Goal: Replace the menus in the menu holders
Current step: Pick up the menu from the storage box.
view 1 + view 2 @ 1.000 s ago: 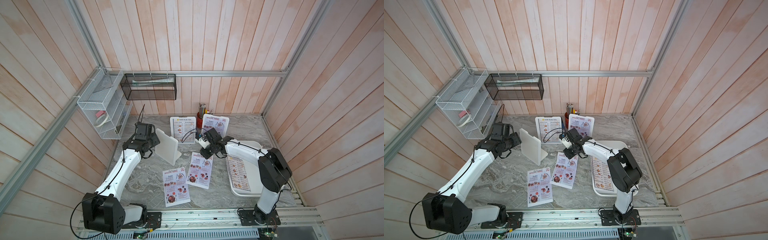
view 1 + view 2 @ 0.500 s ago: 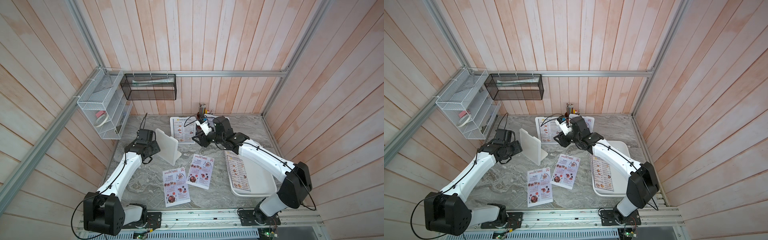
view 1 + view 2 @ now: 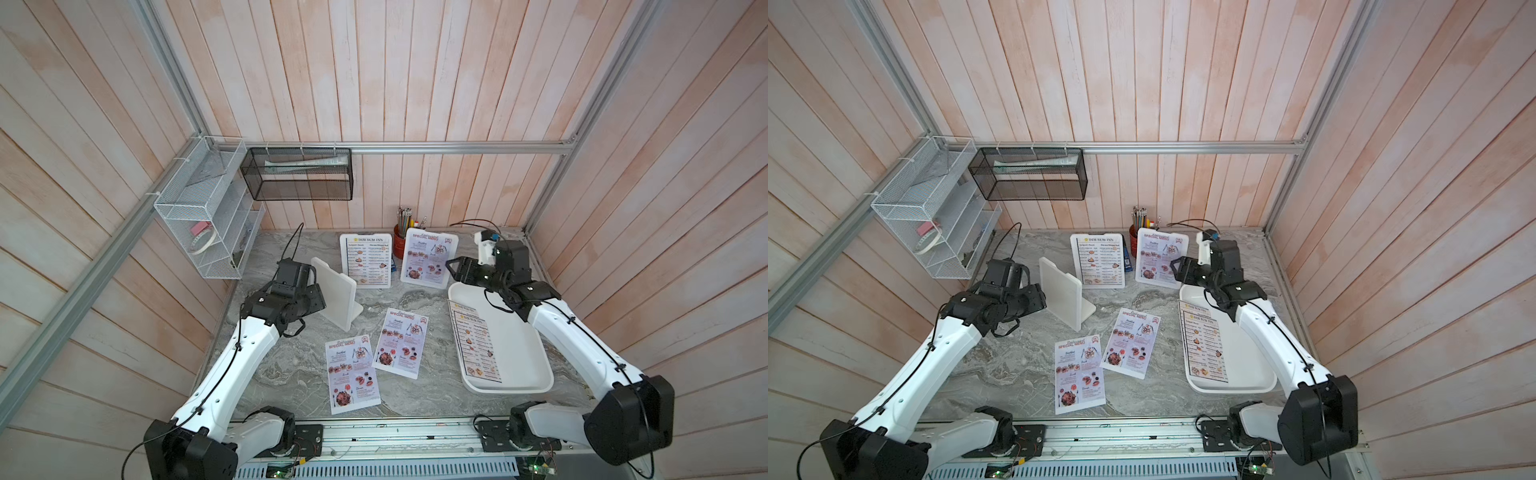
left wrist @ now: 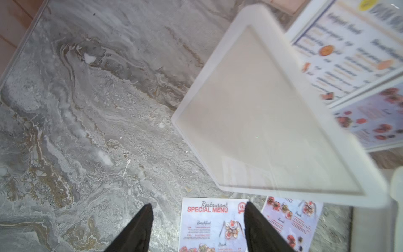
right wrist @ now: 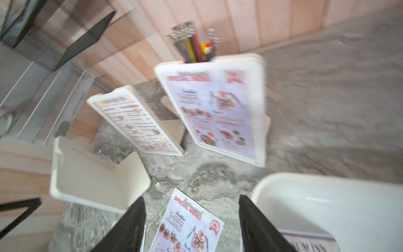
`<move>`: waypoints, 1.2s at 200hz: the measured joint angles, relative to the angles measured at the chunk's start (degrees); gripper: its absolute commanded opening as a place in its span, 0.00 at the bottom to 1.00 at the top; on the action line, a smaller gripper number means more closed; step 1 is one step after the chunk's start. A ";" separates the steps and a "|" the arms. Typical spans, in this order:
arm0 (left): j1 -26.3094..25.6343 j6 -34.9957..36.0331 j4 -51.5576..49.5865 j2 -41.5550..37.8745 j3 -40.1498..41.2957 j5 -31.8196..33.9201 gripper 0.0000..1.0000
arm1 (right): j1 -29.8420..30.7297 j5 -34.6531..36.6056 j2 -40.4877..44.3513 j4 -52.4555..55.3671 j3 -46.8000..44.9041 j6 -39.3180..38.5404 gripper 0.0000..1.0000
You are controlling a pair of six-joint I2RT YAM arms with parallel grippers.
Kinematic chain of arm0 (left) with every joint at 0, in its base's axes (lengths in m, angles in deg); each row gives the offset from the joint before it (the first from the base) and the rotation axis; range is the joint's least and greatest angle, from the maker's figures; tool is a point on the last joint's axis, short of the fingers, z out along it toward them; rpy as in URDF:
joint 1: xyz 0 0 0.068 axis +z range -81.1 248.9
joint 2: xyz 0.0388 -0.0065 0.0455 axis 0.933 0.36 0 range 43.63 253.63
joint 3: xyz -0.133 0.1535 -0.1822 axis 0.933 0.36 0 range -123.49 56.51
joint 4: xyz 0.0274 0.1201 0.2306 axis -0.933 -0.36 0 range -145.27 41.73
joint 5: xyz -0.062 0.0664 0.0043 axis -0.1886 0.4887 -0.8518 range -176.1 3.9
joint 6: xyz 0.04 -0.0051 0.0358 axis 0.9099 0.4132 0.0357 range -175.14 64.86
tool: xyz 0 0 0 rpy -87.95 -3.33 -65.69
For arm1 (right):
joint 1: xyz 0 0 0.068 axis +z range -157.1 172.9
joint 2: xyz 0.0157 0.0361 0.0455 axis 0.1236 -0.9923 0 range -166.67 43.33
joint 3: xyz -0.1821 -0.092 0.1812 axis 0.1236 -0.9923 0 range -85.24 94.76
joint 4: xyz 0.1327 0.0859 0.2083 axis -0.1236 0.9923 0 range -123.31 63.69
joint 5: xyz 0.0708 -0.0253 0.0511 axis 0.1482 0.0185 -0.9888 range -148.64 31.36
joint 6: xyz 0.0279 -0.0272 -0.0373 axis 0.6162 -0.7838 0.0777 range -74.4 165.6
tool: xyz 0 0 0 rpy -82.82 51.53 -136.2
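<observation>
The left hand was seen spread and empty (fingers well apart) beside a bare menu holder. The right hand was found equally parted, nothing gripped.

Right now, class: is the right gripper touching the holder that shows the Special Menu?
Apart. In the right wrist view, the right gripper is open and stops short of the holder, with bare table showing between them.
</observation>
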 measured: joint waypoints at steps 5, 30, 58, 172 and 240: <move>-1.29 0.04 -0.22 -0.15 -1.18 -0.02 0.67 | -1.27 0.00 0.63 -0.09 -1.90 0.70 0.70; -10.45 -0.61 -1.01 -0.35 -5.64 0.28 0.67 | -6.01 0.46 3.21 0.76 -12.02 4.55 0.72; -22.25 -2.32 -0.13 2.16 -8.70 0.83 0.67 | -7.98 2.54 4.76 1.84 -17.68 6.71 0.73; -39.60 -7.74 18.60 23.76 -11.34 -7.72 0.66 | -11.30 4.24 7.67 -1.60 -30.18 10.38 0.73; -39.60 -9.31 28.02 33.20 -11.23 -13.07 0.60 | -11.34 -3.63 3.02 -7.56 -30.88 10.40 0.71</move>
